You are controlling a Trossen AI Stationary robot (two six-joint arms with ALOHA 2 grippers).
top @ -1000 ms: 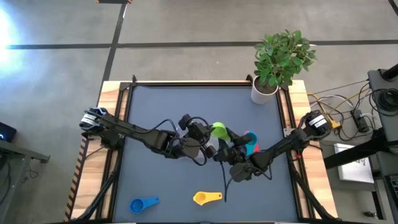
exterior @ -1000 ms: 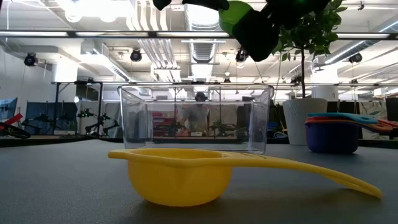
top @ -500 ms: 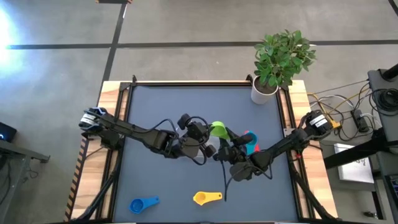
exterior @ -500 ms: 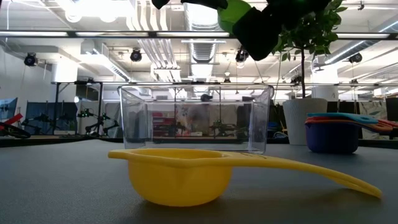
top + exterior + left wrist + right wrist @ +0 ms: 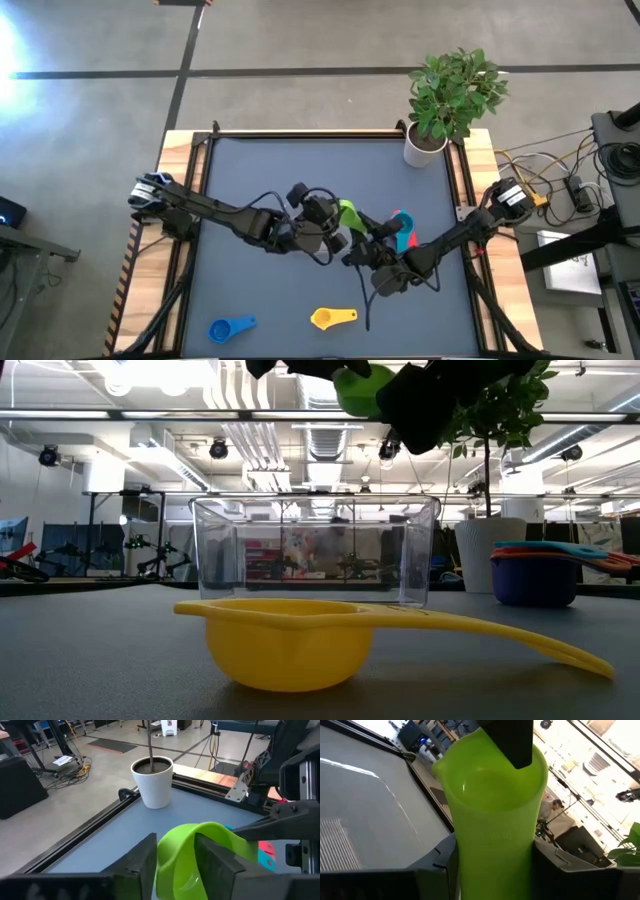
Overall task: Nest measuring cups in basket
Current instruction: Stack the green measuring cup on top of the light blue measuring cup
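Bright ceiling lights (image 5: 150, 372) glare at the low view's top – the yellow cup (image 5: 290, 645) up close looks soft, shadows faint.

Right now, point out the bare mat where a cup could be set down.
Free: the far-left mat, and the near edge between the blue cup and yellow cup. Crowded: mid-table, where both grippers hold the green cup beside the nested stack.

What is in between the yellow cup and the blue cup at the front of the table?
Nothing: in the high view, only bare dark table lies between the yellow cup and the blue cup.
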